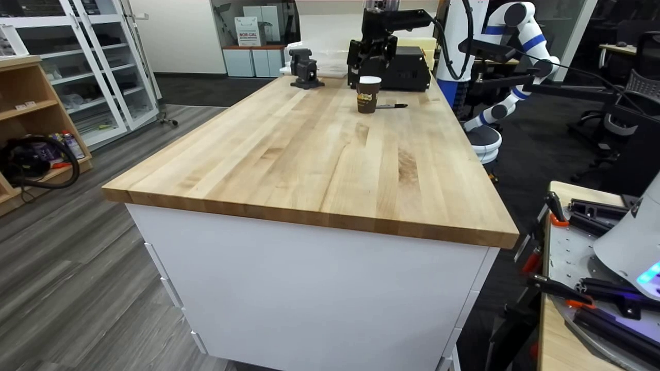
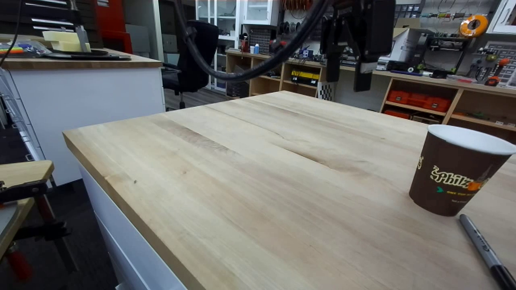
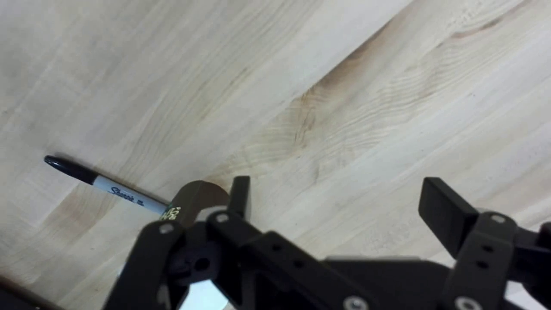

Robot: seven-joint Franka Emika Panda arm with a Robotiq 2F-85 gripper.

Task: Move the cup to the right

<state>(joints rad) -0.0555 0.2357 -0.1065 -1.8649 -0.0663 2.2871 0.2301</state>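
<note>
The cup (image 1: 366, 99) is brown paper with pale lettering and a white rim and inside. It stands upright on the wooden table, and in an exterior view it is large at the right edge (image 2: 453, 177). In the wrist view only part of the cup (image 3: 196, 198) shows; the rest is hidden behind the left-hand finger. My gripper (image 3: 338, 193) is black, wide open, with only table showing between its fingers. In an exterior view the gripper (image 2: 347, 78) hangs above the table, higher than the cup. The cup is outside the jaws.
A marker (image 3: 122, 193) lies beside the cup's base, also seen in both exterior views (image 1: 392, 106) (image 2: 487, 249). A dark vise-like object (image 1: 305, 69) and a black box (image 1: 407, 69) stand at the table's far end. A thick cable (image 2: 242, 74) hangs over the table (image 2: 242, 193).
</note>
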